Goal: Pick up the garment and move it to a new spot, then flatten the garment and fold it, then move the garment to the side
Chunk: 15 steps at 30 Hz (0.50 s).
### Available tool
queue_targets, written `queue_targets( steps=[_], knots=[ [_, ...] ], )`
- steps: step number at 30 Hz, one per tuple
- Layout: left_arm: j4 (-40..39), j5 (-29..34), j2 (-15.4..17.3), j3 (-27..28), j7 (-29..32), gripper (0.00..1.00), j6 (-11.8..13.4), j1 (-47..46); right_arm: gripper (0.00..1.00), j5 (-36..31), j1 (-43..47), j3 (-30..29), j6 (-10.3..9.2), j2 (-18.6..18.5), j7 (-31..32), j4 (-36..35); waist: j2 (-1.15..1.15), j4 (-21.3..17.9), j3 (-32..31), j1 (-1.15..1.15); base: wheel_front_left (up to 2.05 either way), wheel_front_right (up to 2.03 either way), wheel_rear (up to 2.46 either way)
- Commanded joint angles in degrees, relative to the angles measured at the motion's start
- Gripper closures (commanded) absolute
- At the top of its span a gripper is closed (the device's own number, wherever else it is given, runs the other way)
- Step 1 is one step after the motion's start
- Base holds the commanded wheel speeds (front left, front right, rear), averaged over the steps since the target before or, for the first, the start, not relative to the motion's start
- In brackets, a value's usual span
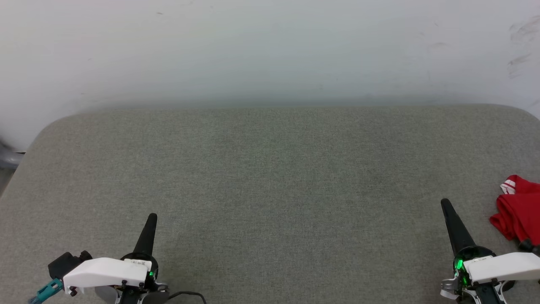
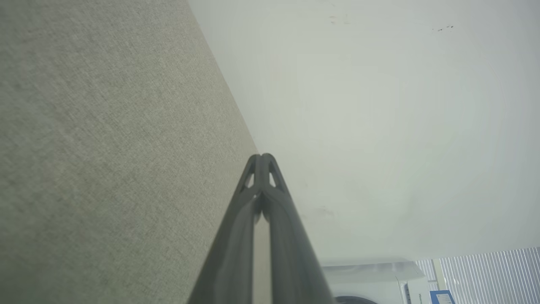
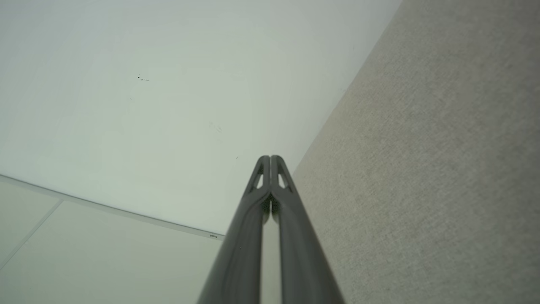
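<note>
left pincer (image 1: 151,217): closed tight, nothing held | right pincer (image 1: 444,202): closed tight, nothing held | crumpled bright red thin-fabric garment (image 1: 519,211): laid near right pincer, to its right

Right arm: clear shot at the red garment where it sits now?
Probably yes. The garment lies bunched just beside the right gripper, and nothing lies between them. The jaws are shut and must open first.

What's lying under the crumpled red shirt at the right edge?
The shirt rests bunched on the grey fabric surface. Whatever its folds cover is hidden, and the shirt runs out of the picture.
</note>
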Motion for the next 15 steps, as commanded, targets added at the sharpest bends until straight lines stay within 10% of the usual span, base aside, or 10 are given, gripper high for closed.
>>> queue_targets(
  steps=[1,15],
  knots=[
    [-0.1,-1.2,-0.1,0.6,0.4,1.0,-0.7,-1.3,1.0,1.6,-1.5,-0.1,0.0,-0.3,0.1,0.2,0.0,0.0,0.0,0.0,0.0,0.0,0.0],
    [0.2,-7.1,-0.9,1.8,2.2,1.0,-1.6,-2.2,1.0,8.3,-2.8,-0.4,-0.01,-0.2,0.5,2.4,0.0,0.0,0.4,0.0,0.0,0.0,0.0]
  ],
)
